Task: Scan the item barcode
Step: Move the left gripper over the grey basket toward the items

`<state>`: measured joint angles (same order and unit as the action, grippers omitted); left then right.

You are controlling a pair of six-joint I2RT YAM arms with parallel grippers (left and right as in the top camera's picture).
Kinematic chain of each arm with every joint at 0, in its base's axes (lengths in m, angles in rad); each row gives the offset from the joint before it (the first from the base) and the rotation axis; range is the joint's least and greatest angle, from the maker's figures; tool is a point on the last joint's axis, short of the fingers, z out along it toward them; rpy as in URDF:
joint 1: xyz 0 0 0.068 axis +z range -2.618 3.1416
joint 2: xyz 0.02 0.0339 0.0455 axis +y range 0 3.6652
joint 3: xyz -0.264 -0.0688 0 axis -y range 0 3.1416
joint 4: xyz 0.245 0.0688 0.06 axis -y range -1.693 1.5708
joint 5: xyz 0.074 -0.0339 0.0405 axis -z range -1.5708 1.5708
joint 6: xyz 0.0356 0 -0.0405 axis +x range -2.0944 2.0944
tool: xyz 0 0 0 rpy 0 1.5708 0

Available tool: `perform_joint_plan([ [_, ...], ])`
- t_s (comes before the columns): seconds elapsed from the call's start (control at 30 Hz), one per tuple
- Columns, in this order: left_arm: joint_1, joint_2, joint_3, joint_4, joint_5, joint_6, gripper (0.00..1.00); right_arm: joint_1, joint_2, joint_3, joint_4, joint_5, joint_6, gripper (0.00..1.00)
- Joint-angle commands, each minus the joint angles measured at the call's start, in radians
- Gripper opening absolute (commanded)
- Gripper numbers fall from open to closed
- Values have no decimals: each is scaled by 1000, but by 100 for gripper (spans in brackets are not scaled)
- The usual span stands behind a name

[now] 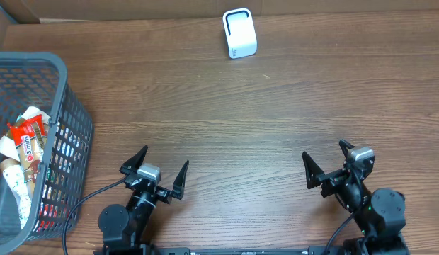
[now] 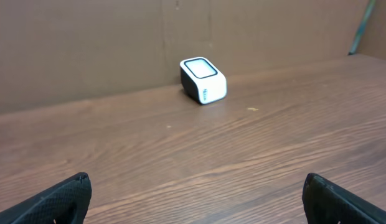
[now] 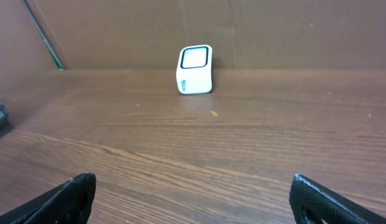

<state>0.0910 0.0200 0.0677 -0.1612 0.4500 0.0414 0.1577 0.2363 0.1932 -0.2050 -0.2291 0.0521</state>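
**A:** Where's the item rel. to the scanner (image 1: 240, 33)?

**B:** Well apart from it, off to the scanner's left and toward the robot's side, inside the grey basket (image 1: 60, 127). A red-and-white packet (image 1: 26, 136) lies near the top, w/ other wrapped goods beside and under it. Nothing's at the scanner's window yet.

**A:** Grippers?

**B:** L gripper (image 1: 164, 157) and R gripper (image 1: 323, 149) both have jaws spread wide, holding nothing. Both sit far from the scanner on the near side of the table (image 1: 241, 106). L is the one closer to the basket.

**A:** How'll the packet handle?

**B:** Prob. light. It looks like thin, crinkly film, so it'd likely sag if pinched by one corner, and the film may slip. Doesn't look fragile, but a hard squeeze could crush what's inside.

**A:** Grip where?

**B:** I'd pinch across a short end or a sealed seam, so the flat faces stay clear for the scanner. The barcode's too small to make out, so I can't say which face needs to go to the window.

**A:** Risks?

**B:** The basket's walls are high and the neighbours crowd the packet. Fingers could snag the mesh or lift two items at once.
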Motion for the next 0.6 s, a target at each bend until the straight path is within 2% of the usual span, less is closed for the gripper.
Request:
perform_joint_plan([
  [0.0,-7,22,108,-53,31,-35,100,4,76,109,-18,-11,0,100],
  [0.17,-7,101,280,-170,30,-34,100,4,227,245,-91,-31,0,100],
  [0.33,-6,257,518,-310,30,-21,100,4,361,293,-103,-58,1,100],
  [0.57,-6,620,1065,-685,-12,56,100,4,482,293,-87,-56,0,100],
])
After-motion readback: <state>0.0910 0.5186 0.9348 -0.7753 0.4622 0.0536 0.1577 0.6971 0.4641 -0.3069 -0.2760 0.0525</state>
